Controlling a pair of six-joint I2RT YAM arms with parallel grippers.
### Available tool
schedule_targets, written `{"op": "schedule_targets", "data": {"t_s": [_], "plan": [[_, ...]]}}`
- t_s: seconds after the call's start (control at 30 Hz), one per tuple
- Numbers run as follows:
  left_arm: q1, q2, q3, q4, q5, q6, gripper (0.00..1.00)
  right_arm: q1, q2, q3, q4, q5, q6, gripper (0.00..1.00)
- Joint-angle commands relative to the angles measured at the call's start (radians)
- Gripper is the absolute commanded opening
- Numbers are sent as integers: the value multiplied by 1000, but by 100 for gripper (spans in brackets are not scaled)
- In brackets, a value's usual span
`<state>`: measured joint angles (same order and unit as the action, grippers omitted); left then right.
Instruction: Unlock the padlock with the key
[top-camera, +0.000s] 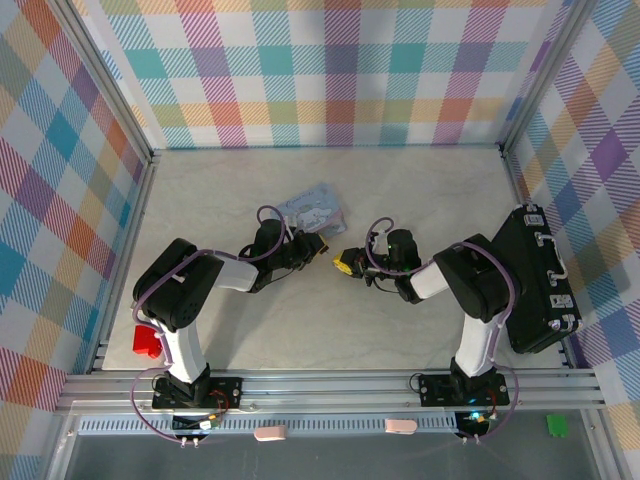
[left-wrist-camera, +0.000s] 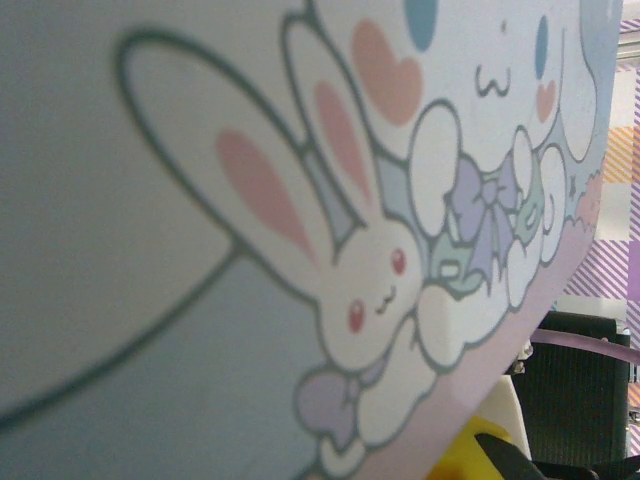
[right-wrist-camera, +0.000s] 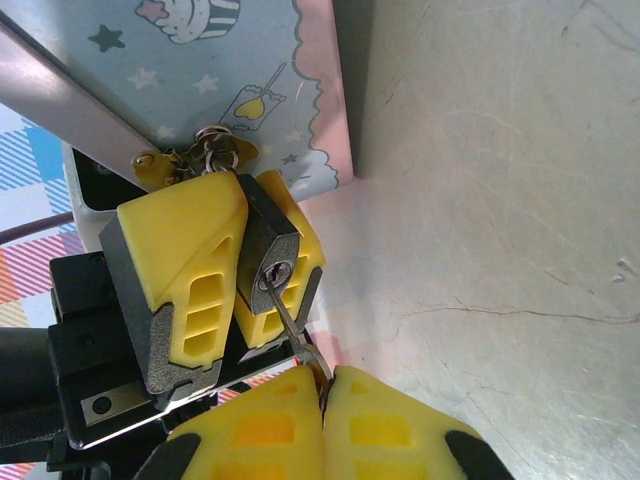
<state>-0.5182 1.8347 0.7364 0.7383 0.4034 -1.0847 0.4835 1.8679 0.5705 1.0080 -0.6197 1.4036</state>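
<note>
I see the left gripper (right-wrist-camera: 248, 225) clamped on the padlock (right-wrist-camera: 272, 255), holding it right against the tin (right-wrist-camera: 200, 70), with the shackle end up at the tin's edge. My right gripper (right-wrist-camera: 325, 385) is pinched tight on the key (right-wrist-camera: 292, 325), whose tip sits in the padlock's keyhole. From above, both grippers meet mid-table (top-camera: 300, 330), just in front of the tin.

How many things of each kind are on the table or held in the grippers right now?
pastel tin: 1
padlock: 1
key: 1
red block: 1
black case: 1
Total: 5
</note>
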Motion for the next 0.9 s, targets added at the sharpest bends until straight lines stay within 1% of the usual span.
{"op": "schedule_targets", "data": {"t_s": [0.0, 0.27, 0.87], "plan": [[6, -17, -19, -48, 57, -55, 8, 3, 32, 15, 64, -21, 23, 0], [6, -19, -19, -44, 53, -57, 8, 3, 53, 18, 90, -27, 35, 0], [6, -19, -23, -47, 47, -55, 8, -2, 40, 18, 101, -28, 48, 0]]}}
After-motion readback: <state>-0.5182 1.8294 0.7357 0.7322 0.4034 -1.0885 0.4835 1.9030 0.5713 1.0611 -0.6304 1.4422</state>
